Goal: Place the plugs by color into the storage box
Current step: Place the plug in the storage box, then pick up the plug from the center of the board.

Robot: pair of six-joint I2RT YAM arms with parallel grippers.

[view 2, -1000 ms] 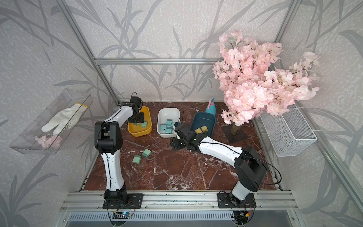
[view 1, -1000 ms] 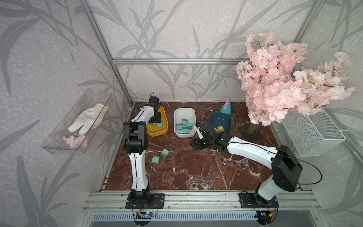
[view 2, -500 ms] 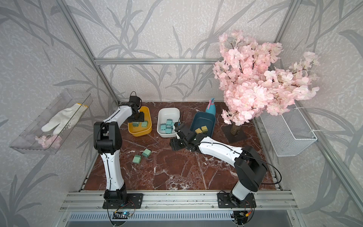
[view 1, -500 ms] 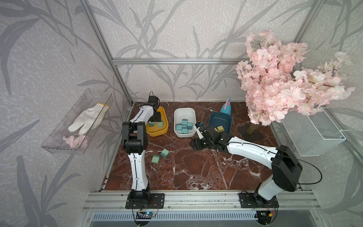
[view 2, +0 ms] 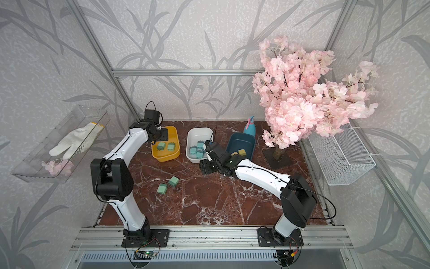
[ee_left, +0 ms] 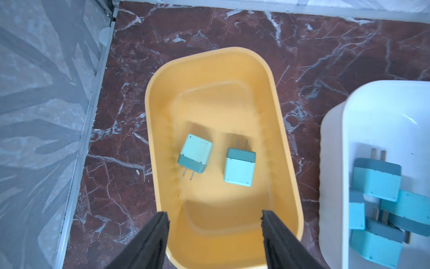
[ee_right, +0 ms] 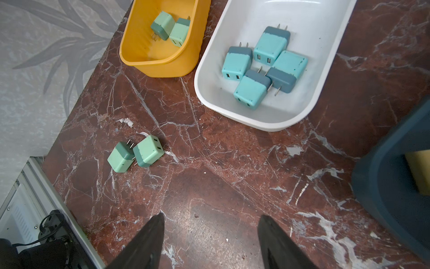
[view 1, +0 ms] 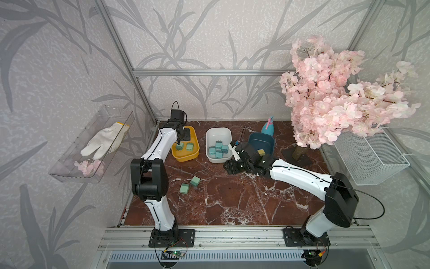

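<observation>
Over the yellow bin point(ee_left: 209, 50), the left gripper point(ee_left: 214, 216) hangs open and empty above two binned green plugs point(ee_left: 239, 170); release appears complete. The right gripper point(ee_right: 209, 217) is likewise open and empty. Next, grasp the loose green plugs point(ee_right: 149, 150) on the table point(ee_right: 232, 174).

both top views look steeply down from high at the front over the whole table point(view 1: 232, 198), nearly alike. the left wrist view sits close above the yellow bin point(ee_left: 209, 69); the right wrist view, farther back, shares it and the white bin point(ee_right: 209, 93).
</observation>
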